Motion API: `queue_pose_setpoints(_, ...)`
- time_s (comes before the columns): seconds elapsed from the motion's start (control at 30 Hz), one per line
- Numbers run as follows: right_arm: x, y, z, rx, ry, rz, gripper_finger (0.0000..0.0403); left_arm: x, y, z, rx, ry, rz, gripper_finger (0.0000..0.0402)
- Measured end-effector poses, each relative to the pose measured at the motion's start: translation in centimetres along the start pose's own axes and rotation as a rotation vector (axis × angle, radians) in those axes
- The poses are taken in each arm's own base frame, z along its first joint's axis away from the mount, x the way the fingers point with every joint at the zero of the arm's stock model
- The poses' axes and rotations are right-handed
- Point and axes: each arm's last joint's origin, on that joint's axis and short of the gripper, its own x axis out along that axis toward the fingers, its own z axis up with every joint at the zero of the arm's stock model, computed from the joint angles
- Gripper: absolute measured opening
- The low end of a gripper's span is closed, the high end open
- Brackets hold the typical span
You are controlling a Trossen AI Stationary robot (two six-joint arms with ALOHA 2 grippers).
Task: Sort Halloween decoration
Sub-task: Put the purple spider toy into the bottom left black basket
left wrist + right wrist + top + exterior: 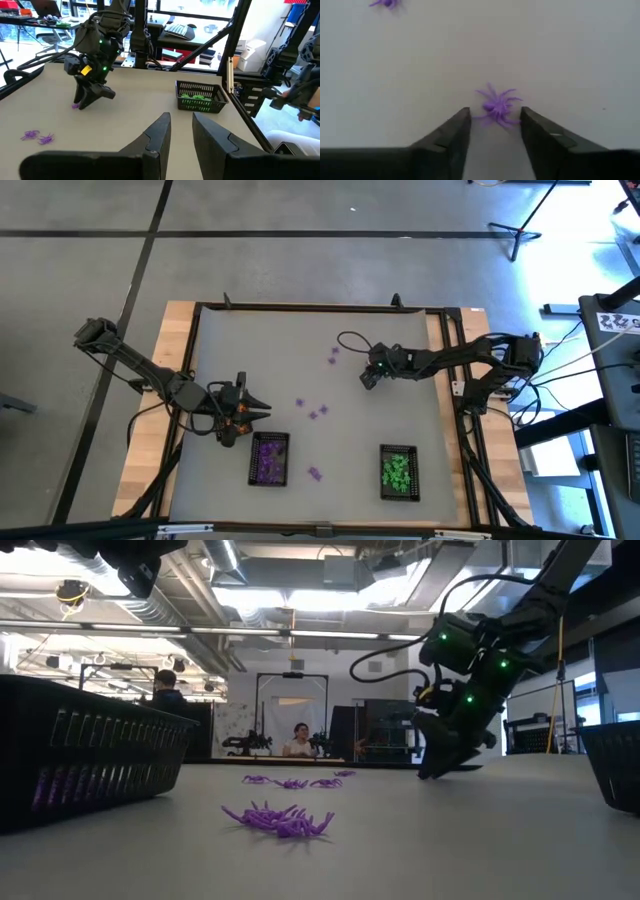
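On the grey surface (300,350), the purple tray (268,459) anchors things. Up and right of it, the right end effector (495,127) stands spread, holding nothing, straddling a purple spider (496,106) just ahead between its fingertips. Left end effector (250,409), beside the tray: nearly closed, empty.

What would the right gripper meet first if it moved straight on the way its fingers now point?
Most likely the purple spider, lying on the table just ahead of the right gripper, between its open fingers. Depth is hard to judge, so the fingertips might touch the tabletop first.
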Motion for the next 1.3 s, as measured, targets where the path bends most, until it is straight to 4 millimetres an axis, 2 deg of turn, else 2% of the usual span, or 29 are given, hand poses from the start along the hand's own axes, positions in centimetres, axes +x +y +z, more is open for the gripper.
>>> queue_pose_setpoints(0.27,-0.2,0.3,0.3,-0.045,0.013,0.058,0.0022,0.0,0.0,0.0,0.000,0.000,0.000,0.0075)
queue_pose_setpoints(0.33,-0.5,0.5,0.7,-0.052,0.018,0.087,0.0007,0.0,0.0,0.0,0.000,0.000,0.000,0.0075)
queue_pose_setpoints(0.4,-1.0,1.1,1.1,-0.060,0.015,0.126,0.0012,0.0,0.0,0.0,0.000,0.000,0.000,0.0075)
queue_pose_setpoints(0.53,-3.2,3.5,3.2,-0.081,-0.087,0.254,0.0011,0.0,0.0,0.0,0.000,0.000,0.000,0.0075)
queue_pose_setpoints(0.7,-6.3,8.3,5.0,-0.171,-0.163,0.459,0.0006,0.0,0.0,0.0,0.000,0.000,0.000,0.0075)
queue_pose_setpoints(0.8,-8.1,11.1,4.8,-0.268,-0.205,0.522,0.0003,0.0,0.0,0.0,0.000,0.000,0.000,0.0075)
queue_pose_setpoints(0.9,-9.1,12.4,4.6,-0.307,-0.264,0.476,0.0003,0.0,0.0,0.0,0.000,0.000,0.000,0.0075)
queue_pose_setpoints(1.07,-8.9,12.6,4.5,-0.321,-0.288,0.429,0.0025,0.0,0.0,0.0,0.000,0.001,0.000,0.0075)
queue_pose_setpoints(1.17,-7.8,13.3,4.0,-0.346,-0.235,0.517,0.0055,0.0,0.0,0.0,0.000,0.000,0.000,0.0075)
queue_pose_setpoints(1.3,-6.4,15.8,2.5,-0.372,-0.203,0.720,0.0109,0.0,0.0,0.0,-0.001,-0.001,0.000,0.0075)
